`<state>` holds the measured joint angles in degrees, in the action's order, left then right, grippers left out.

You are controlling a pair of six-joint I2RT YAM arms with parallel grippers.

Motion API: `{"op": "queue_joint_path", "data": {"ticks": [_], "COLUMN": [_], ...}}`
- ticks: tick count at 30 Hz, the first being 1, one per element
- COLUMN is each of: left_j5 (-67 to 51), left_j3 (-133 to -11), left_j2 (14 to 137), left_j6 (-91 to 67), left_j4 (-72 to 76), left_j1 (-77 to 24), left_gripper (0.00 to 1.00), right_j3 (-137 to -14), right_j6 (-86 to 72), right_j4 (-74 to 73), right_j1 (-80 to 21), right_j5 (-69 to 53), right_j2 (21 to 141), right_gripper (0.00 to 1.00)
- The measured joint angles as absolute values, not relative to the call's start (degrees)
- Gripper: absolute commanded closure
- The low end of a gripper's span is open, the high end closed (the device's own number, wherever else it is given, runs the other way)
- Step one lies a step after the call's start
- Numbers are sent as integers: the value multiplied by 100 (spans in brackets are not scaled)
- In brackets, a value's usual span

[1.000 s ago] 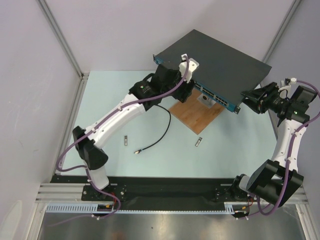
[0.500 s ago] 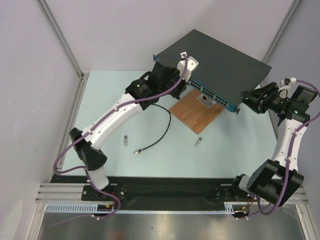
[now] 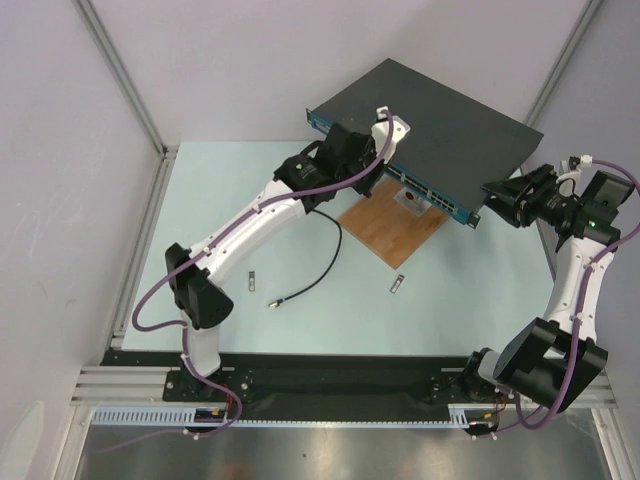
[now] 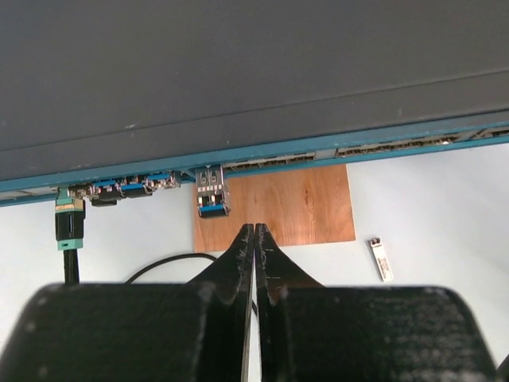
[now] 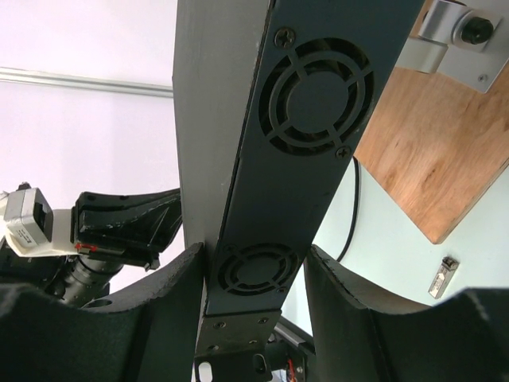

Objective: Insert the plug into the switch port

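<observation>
This is a robotics lab test cell. Plain pale walls framed by aluminium profile posts [image 3: 120, 75] close in a pale green table [image 3: 210, 190]. At its near edge a white-and-black left arm [image 3: 250, 225] and right arm [image 3: 572, 285] are bolted to a black base plate [image 3: 330, 378] beside a slotted cable duct [image 3: 330, 420]. On the table are a network switch [image 3: 440, 110] and a bare wooden board [image 3: 385, 230], bench hardware rather than furnishings.

I've got a pale mint table top [image 3: 450, 300] filling mid-frame in the top view, boxed in by plain lilac-grey wall panels [image 3: 50, 150] left, back and right. Aluminium frame post [image 3: 120, 75] runs diagonally at upper left, a second post [image 3: 565, 60] at upper right. Brushed metal sheet [image 3: 350, 450] along the bottom edge. Light is even and diffuse, shadows soft.
</observation>
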<state>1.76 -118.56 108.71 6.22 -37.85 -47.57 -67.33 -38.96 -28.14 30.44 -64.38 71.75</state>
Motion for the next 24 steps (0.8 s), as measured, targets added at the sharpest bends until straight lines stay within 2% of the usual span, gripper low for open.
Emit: {"op": "queue_joint_path", "data": {"ticks": [24], "left_j5": [-82], "left_j3": [-12462], "left_j2": [11279], "left_j6": [609], "left_j4": [-3721], "left_j1": [-4611], "left_gripper": [96], "right_j3": [-6744], "right_j6": [-3865], "right_j4": [-2853], "right_j1": [3044], "right_j5": [-6453], "right_j2": [7188], "right_gripper": [100]}}
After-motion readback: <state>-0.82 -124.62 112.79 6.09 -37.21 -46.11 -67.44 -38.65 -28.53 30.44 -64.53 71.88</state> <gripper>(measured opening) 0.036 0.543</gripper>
